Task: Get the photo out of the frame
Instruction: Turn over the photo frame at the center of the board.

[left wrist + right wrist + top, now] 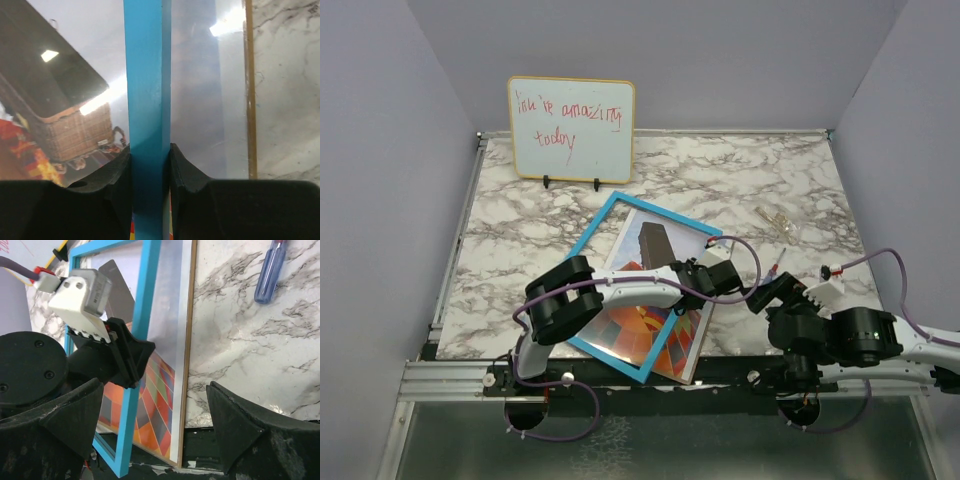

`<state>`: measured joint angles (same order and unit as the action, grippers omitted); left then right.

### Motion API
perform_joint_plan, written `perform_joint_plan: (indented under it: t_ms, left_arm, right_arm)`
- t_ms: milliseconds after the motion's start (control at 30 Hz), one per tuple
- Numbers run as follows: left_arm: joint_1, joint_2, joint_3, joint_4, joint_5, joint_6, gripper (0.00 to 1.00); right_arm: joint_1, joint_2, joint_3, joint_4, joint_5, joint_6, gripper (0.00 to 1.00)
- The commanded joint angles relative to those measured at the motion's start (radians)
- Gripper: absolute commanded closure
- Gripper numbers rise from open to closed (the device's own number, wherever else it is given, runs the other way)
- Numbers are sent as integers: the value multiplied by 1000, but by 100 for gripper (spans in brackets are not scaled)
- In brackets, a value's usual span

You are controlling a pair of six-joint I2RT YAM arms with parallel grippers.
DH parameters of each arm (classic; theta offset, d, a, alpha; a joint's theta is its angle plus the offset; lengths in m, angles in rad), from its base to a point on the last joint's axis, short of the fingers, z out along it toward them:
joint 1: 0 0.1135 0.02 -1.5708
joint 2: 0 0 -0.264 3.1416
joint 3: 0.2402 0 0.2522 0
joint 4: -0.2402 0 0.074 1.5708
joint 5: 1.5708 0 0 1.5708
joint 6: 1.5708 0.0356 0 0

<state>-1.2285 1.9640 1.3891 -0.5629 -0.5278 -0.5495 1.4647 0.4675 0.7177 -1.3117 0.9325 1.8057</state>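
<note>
The blue frame point(591, 239) lies tilted at the table's near middle, its right side raised off the photo. The photo point(676, 346), a striped hot-air balloon print on a brown board, sticks out to the right of the frame. My left gripper point(706, 274) is shut on the frame's right rim point(147, 90), one jaw on each side. The balloon's basket point(75, 132) shows to the left of the rim. My right gripper point(771, 292) is open and empty, just right of the photo's edge point(182, 390). Its fingers point(240, 432) hang above the marble right of the board.
A small whiteboard point(570, 128) with red handwriting stands at the back. A blue-handled screwdriver point(270, 270) lies on the marble right of the photo. A small clear item point(780, 222) lies further back right. The table's near edge point(720, 372) is just below the frame.
</note>
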Motion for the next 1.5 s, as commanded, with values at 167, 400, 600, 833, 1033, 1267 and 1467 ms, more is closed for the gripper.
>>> perform_joint_plan:
  t_ms: [167,400,600,833,1033,1267,1467]
  left_arm:
    - [17,-59,-68,110,206,-48,47]
    - [61,-226,-171,135,197,-68,23]
    - [239,-450,-350,135,194,-76,18]
    - [503,-682,-469,111,280,-14,6]
    - [646,-704,-409,5,301,102,3]
    - [708,-711,-431,-32,301,208,2]
    - [712,-730,-486,2,250,230,2]
  right_arm:
    - [0,-2,-24,-22,49,27,11]
    - [-1,32,-38,24,26,-14,12]
    - [-2,125,-58,170,-15,-131,12]
    - [-53,297,-28,367,-115,-355,12]
    - [-453,532,-43,757,-555,-769,10]
    - [-523,664,-41,929,-629,-736,10]
    - [-526,904,130,755,-609,-668,17]
